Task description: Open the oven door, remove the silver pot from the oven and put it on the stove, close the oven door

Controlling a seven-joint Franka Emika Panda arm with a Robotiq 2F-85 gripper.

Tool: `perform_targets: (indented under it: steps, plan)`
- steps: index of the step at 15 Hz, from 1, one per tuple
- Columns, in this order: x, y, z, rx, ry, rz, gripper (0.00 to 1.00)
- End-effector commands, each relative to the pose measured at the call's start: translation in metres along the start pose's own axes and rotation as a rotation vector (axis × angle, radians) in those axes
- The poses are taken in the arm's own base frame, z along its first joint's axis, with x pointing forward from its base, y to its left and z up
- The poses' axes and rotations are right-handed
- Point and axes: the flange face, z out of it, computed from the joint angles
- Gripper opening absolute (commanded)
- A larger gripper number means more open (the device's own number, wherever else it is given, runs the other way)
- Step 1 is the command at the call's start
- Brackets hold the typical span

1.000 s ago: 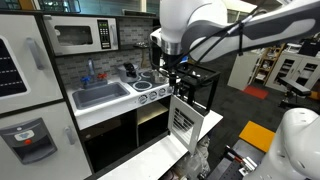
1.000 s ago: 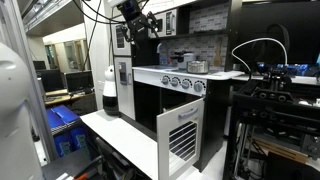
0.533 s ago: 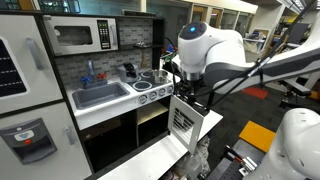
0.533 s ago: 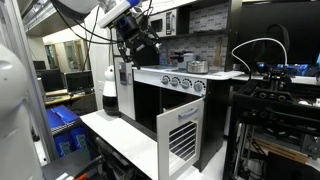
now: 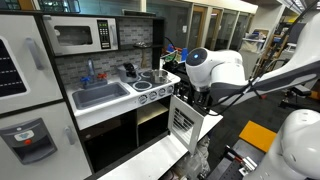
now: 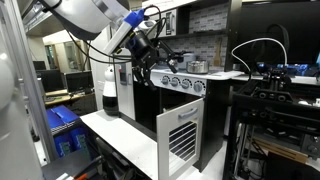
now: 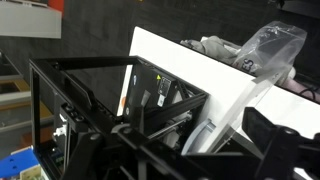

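The oven door (image 5: 183, 122) stands swung wide open, its slatted window showing in both exterior views, and the silver pot (image 6: 196, 66) sits on top of the stove (image 5: 158, 84), behind the row of knobs – small and a little blurred there. The arm (image 5: 215, 70) reaches in level with the stove's front edge, its wrist bent downward over the open door – the jaws are dark and hard to make out, but they stand apart and hold nothing
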Motion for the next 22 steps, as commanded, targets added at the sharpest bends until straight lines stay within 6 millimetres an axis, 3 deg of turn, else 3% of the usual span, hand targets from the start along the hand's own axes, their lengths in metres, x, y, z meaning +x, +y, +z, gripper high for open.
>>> perform_targets:
  steps: [1,6,10,17,20,22]
  plan:
    - [0.001,0.026,0.042,0.007,-0.02,0.116,1.0]
    - [0.003,0.059,0.102,0.08,-0.081,0.226,1.0]
    - [0.003,0.068,0.146,0.123,-0.081,0.3,1.0]
    - [0.017,0.045,0.204,0.273,0.126,0.428,1.0]
    - [0.028,0.026,0.214,0.34,0.184,0.434,1.0]
    - [0.036,0.026,0.209,0.363,0.244,0.432,1.0]
